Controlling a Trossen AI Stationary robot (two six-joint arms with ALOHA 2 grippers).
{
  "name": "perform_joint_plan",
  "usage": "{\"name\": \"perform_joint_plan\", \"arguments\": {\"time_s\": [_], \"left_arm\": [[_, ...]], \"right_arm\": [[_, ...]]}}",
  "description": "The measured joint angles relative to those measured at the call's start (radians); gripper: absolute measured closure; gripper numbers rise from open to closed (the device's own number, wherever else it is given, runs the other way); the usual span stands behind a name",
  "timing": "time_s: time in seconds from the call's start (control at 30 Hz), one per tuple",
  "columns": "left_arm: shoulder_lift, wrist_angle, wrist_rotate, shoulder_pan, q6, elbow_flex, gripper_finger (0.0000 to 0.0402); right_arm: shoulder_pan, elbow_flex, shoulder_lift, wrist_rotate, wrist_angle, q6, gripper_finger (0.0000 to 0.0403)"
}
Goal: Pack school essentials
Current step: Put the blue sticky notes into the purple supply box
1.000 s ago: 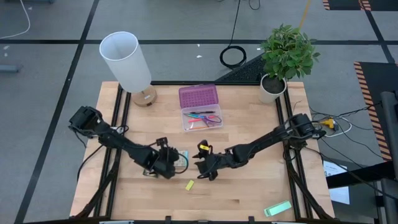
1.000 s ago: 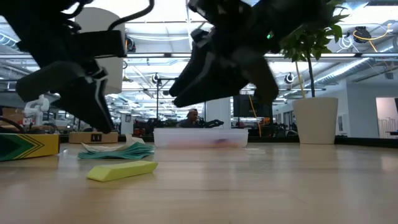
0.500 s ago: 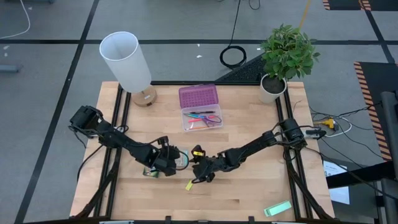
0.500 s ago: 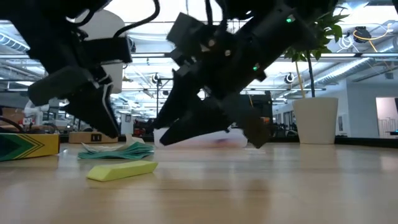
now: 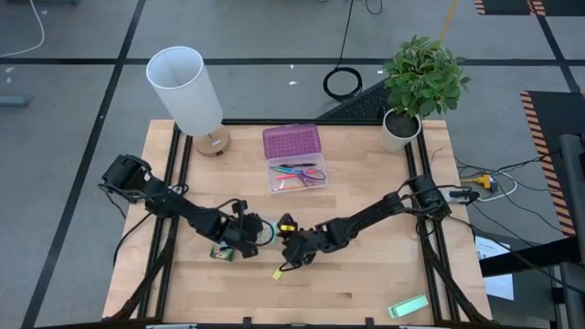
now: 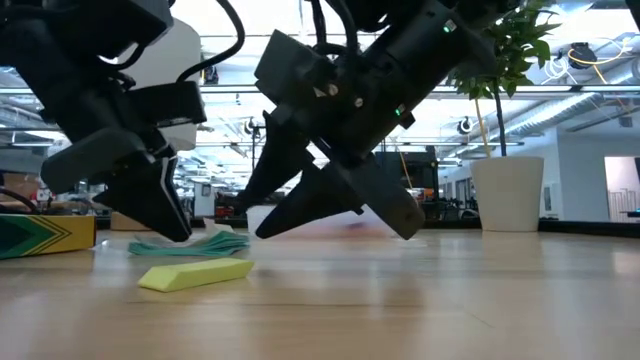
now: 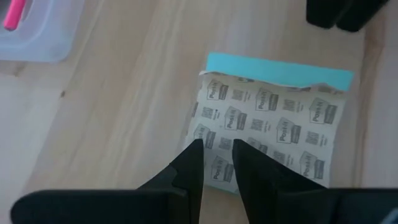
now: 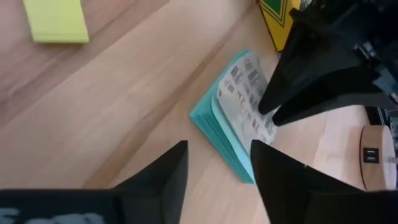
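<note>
The small teal-edged packet (image 5: 266, 236) lies flat on the table between my two grippers, printed sheet up (image 7: 273, 118). My left gripper (image 5: 254, 234) is down on its edge, fingers almost together. My right gripper (image 8: 214, 177) stands open just right of the packet, tips low over the wood (image 6: 335, 225), and touches nothing. The tiny yellow block (image 5: 277, 272) lies flat just nearer than the right gripper. The yellow-green crayon box (image 5: 220, 252) lies under the left arm. Scissors and pencils lie in the clear case (image 5: 294, 175). My left gripper has its fingertips (image 7: 196, 152) close together on the packet's printed top sheet (image 7: 217, 134), at the edge facing the gripper. The fingers slant down from the table's left. The packet lies flat on the table. I cannot tell whether they pinch the sheet or only press on it.
The case's pink lid (image 5: 292, 142) lies open behind its tray. A white lamp (image 5: 187, 91) stands at the far left and a potted plant (image 5: 416, 91) at the far right. A pale green flat block (image 5: 408, 306) lies at the near right edge.
My right gripper has gone left and toward the near edge, down to just over the table beside the packet and the yellow block. My left gripper has come down a little to the packet, with little sideways shift. The packet and the block lie where they were.
</note>
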Motion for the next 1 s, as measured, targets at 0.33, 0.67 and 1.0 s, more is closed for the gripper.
{"name": "perform_joint_plan", "arguments": {"time_s": [0.33, 0.67, 1.0], "left_arm": [[0.000, 0.239, 0.058, 0.000, 0.121, -0.078, 0.0312], [0.003, 0.323, 0.066, 0.000, 0.228, -0.080, 0.0312], [-0.071, 0.295, 0.024, -0.042, 0.252, -0.035, 0.0312]], "right_arm": [[0.012, 0.002, 0.026, 0.034, -0.004, -0.037, 0.0161], [0.025, 0.001, 0.027, 0.056, -0.005, -0.160, 0.0167], [0.031, 0.000, 0.027, 0.056, -0.014, -0.171, 0.0167]]}}
